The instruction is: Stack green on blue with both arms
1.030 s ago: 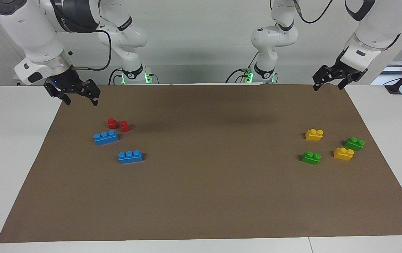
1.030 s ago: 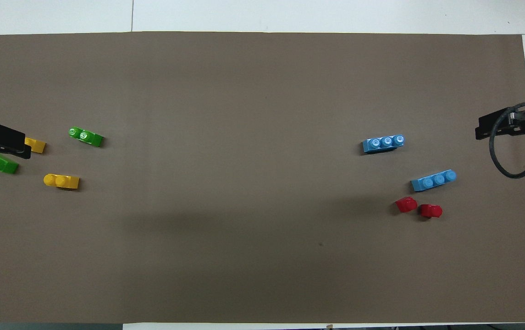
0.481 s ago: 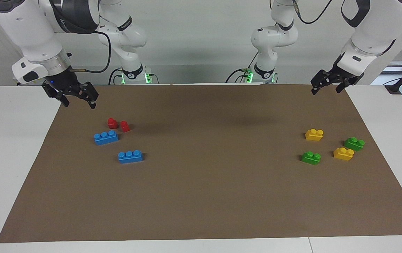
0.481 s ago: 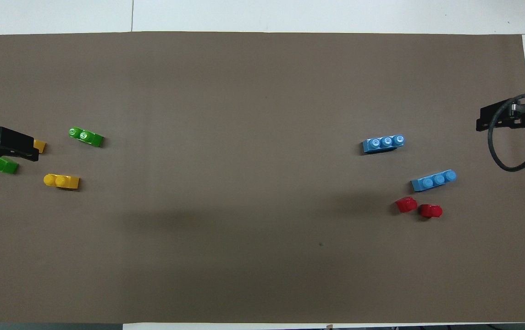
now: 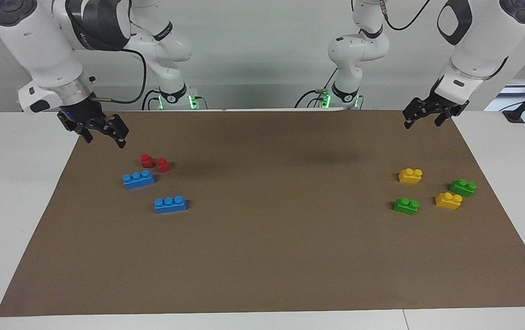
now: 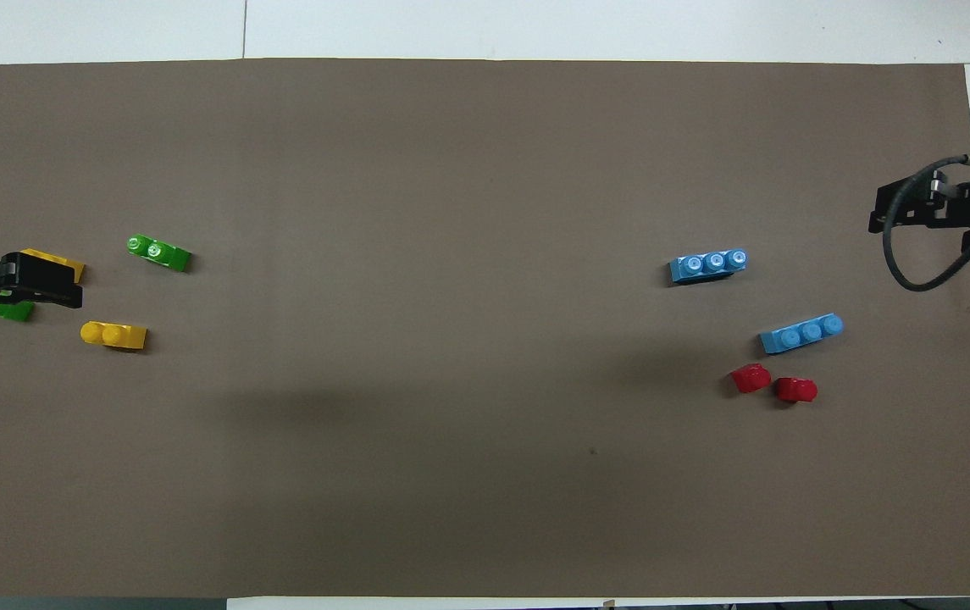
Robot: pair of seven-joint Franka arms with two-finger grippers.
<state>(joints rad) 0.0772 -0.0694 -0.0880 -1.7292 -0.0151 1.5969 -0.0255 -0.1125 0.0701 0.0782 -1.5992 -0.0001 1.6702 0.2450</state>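
Observation:
The bright green two-stud brick (image 5: 406,206) (image 6: 158,252) lies on the brown mat at the left arm's end. Two blue three-stud bricks lie at the right arm's end, one (image 5: 170,204) (image 6: 708,265) farther from the robots than the other (image 5: 138,179) (image 6: 801,334). My left gripper (image 5: 422,123) (image 6: 17,285) is open and empty, raised in the air. In the overhead view it covers most of a darker green brick. My right gripper (image 5: 106,140) (image 6: 925,207) is open and empty, raised over the mat's edge at the right arm's end, apart from the blue bricks.
A darker green brick (image 5: 462,187) (image 6: 12,312) and two yellow bricks (image 5: 410,175) (image 5: 448,200) lie beside the bright green one. Two small red bricks (image 5: 147,160) (image 5: 163,164) lie next to the nearer blue brick. The brown mat (image 5: 280,256) covers the white table.
The left gripper has shifted a little and now covers more of the darker green brick in the overhead view. The right gripper has drifted slightly along the mat's edge. No brick has moved.

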